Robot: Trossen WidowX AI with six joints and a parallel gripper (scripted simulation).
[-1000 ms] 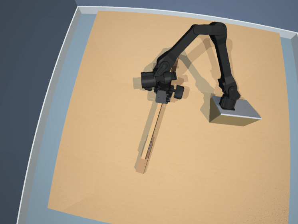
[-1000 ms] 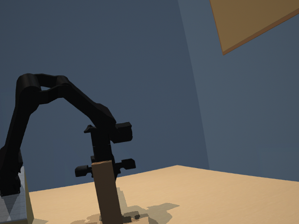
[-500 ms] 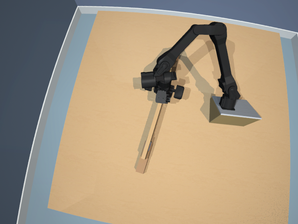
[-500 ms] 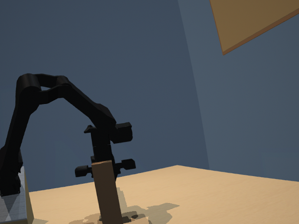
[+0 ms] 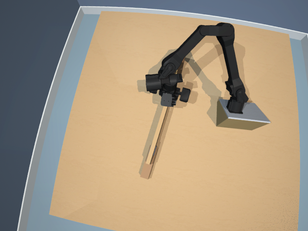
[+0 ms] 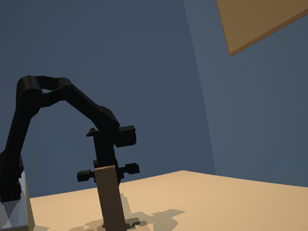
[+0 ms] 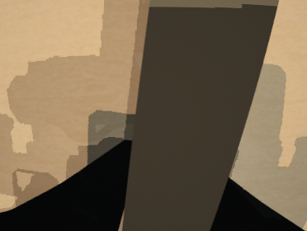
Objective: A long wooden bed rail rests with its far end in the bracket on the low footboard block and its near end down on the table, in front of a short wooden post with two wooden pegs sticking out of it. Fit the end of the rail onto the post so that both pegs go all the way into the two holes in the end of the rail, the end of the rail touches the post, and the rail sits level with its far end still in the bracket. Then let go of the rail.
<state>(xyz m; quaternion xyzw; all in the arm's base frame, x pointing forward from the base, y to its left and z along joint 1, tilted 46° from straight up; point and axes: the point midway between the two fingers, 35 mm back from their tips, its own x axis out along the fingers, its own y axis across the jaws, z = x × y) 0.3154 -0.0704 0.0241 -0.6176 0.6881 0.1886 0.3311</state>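
Note:
The long pale wooden rail (image 5: pixel 159 129) (image 7: pixel 186 95) runs from beneath my gripper to the low footboard block (image 5: pixel 145 172). Its far end lies at the bracket (image 5: pixel 155 150) on that block. My gripper (image 5: pixel 168 100) (image 7: pixel 155 153) is shut on the rail near its near end, with one dark finger on each side in the wrist view. The short wooden post (image 5: pixel 182 66) (image 6: pixel 111 206) stands just beyond the gripper, partly covered by the arm. The pegs, the holes and the rail's near end are not clearly visible. I cannot tell whether the rail touches the post or is level.
The arm's grey-topped base block (image 5: pixel 248 113) stands to the right in the top view. The arm arches over from it to the post. A light rim (image 5: pixel 174 12) runs behind the wooden table top (image 5: pixel 211 173). A tan panel (image 6: pixel 266 12) hangs at the upper right in the exterior view.

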